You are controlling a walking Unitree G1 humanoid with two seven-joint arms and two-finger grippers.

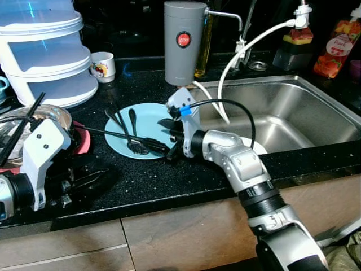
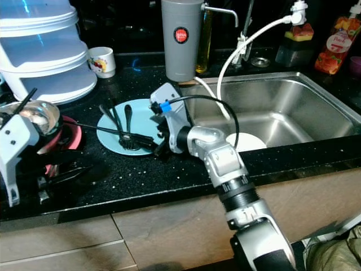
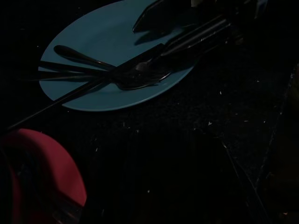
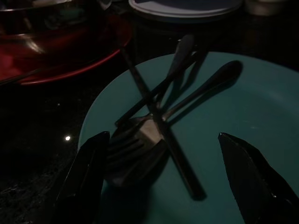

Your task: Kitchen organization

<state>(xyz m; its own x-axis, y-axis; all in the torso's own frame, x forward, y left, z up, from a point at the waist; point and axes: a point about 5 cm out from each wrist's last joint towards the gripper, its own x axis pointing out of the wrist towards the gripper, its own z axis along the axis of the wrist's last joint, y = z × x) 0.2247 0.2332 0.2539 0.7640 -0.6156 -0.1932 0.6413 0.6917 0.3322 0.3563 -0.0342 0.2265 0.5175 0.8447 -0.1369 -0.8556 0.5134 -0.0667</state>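
Speckled black countertop beside steel sink

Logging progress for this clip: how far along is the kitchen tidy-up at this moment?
Early stage. Nothing looks put away yet: the cutlery lies crossed on the blue plate, and the metal bowl with the red plate sits on the counter. In hand: the right pincer is open over the cutlery, not gripping. The left pincer hovers low over the counter. Left: lifting the cutlery, then clearing the dishes.

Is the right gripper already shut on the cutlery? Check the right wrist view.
No: the right gripper is open, its two fingers spread either side of the fork lying on the blue plate.
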